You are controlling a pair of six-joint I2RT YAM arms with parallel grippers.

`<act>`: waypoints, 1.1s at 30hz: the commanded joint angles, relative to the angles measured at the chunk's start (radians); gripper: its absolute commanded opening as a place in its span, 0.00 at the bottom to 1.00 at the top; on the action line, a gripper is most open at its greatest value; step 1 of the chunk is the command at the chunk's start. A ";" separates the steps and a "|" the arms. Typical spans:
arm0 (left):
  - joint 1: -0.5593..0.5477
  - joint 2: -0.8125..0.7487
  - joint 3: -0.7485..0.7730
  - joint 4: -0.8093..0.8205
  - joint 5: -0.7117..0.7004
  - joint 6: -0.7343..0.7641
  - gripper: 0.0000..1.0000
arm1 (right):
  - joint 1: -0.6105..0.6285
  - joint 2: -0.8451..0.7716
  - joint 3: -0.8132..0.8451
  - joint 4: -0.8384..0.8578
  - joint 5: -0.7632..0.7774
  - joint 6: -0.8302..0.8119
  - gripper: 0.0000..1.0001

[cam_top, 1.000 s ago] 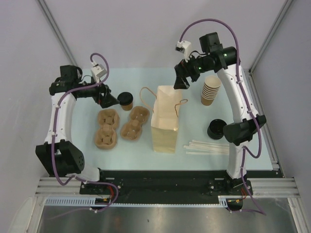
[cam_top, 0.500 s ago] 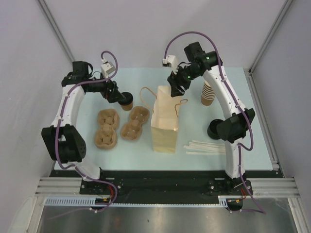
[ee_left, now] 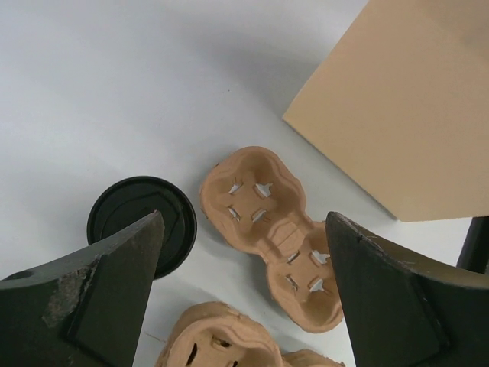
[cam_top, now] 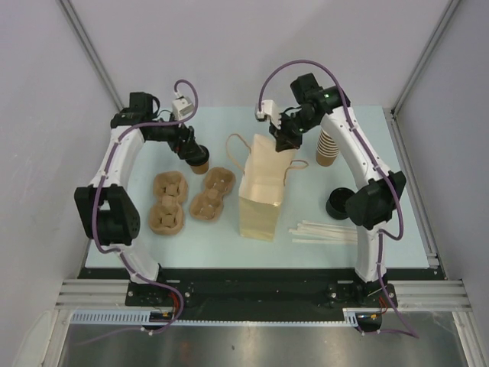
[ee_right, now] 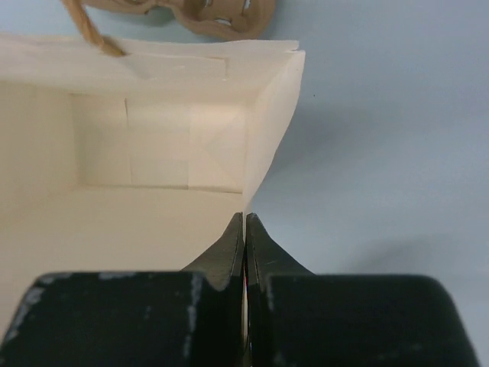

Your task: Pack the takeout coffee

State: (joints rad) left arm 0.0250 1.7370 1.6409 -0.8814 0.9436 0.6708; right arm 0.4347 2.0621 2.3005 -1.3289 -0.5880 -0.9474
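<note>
The left fingers (ee_left: 126,271) stand spread wide and hold nothing. The takeout coffee (ee_left: 141,222) sits upright on the surface (ee_left: 114,92), its black lid partly under one fingertip rather than centred in the gap. For a clean pick they should shift until the lid lies midway between the tips, then lower and close on the paper wall, clear of the pulp carrier (ee_left: 271,233) just beside. The right fingers (ee_right: 244,229) are clenched on the rim of the paper bag (ee_right: 153,145), apparently holding its mouth open.
</note>
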 commanded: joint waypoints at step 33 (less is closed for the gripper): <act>-0.306 0.478 0.365 -0.269 -0.509 0.730 0.57 | -0.027 -0.114 -0.055 -0.184 0.014 -0.050 0.00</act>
State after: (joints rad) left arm -0.2569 2.2055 1.9720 -1.1259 0.4435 1.3197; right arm 0.4046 1.9781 2.2143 -1.3487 -0.5503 -1.0031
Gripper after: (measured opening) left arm 0.580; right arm 0.009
